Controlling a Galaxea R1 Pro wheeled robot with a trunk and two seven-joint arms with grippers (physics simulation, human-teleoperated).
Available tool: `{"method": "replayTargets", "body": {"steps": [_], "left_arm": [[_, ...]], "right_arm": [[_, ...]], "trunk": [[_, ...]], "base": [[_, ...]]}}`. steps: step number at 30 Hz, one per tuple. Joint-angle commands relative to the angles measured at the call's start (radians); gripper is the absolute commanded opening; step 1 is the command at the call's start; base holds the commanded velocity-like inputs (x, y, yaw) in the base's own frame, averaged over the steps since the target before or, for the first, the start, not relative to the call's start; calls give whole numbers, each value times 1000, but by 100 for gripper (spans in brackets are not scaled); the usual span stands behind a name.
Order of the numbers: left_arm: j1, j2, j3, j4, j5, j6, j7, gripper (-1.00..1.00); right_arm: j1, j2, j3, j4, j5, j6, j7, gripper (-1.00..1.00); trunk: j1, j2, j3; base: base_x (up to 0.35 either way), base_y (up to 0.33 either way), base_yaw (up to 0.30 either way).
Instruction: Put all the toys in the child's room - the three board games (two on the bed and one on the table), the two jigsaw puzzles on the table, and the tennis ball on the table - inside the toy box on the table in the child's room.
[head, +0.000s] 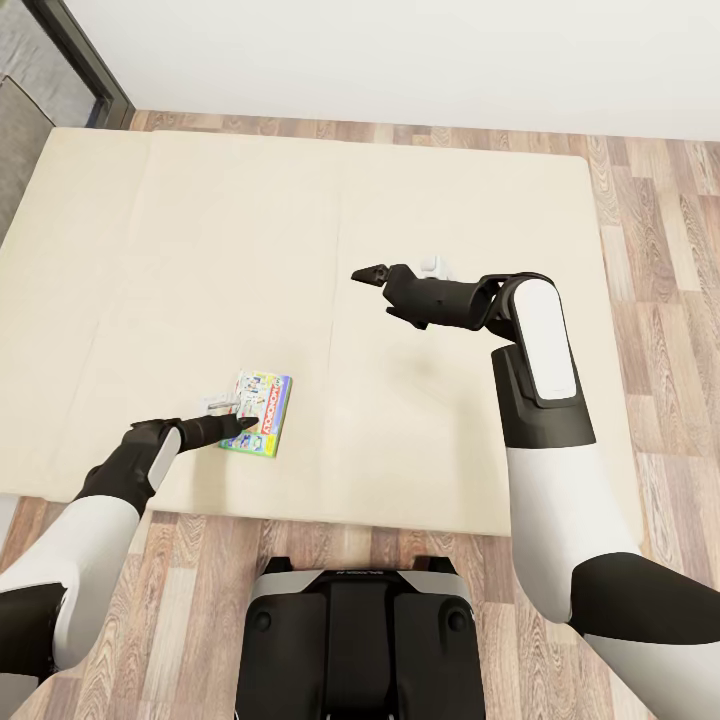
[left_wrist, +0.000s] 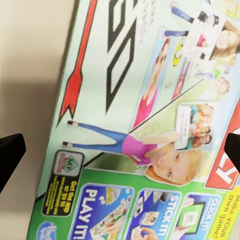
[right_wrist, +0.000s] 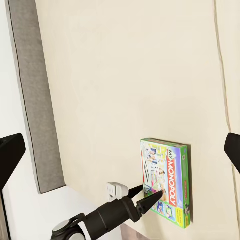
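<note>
Head view: left hand (head: 243, 424) overlapping board game (head: 262, 412).

Arms: white shells w/ black joints, black tapered fingers (head: 222, 428) (glossy); black base w/ white trim.

We are in a bedroom of a home: a low, wide bed (head: 400, 200) with a plain beige mattress takes up most of our view, on a wood-plank floor (head: 660, 200) below a white wall (head: 400, 50). A children's board game (head: 262, 400) lies on the mattress.
</note>
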Motion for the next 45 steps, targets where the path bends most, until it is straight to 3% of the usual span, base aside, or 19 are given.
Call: {"method": "replayTargets", "body": {"steps": [1,28,31,37,45], "left_arm": [[0,0,2,-1,10,9,0,100],[0,-11,0,-2,10,9,-1,100],[0,-14,-11,-3,10,9,-1,100],[0,-15,-67,-4,12,7,-1,100],[0,-15,-82,-5,13,7,-1,100]], "right_arm": [[-1,0,0,-1,-9,2,-10,100],[-1,0,0,1,-9,2,-10,100],[-1,0,0,1,-9,2,-10,100],[-1,0,0,1,-9,2,-10,100],[-1,0,0,1,-9,2,-10,100]], "trunk": [[1,-2,-1],[1,-2,-1],[1,-2,-1],[1,-2,-1],[1,-2,-1]], "base": [[0,0,0],[0,-55,0],[0,-209,0],[0,-251,0],[0,-114,0]]}}
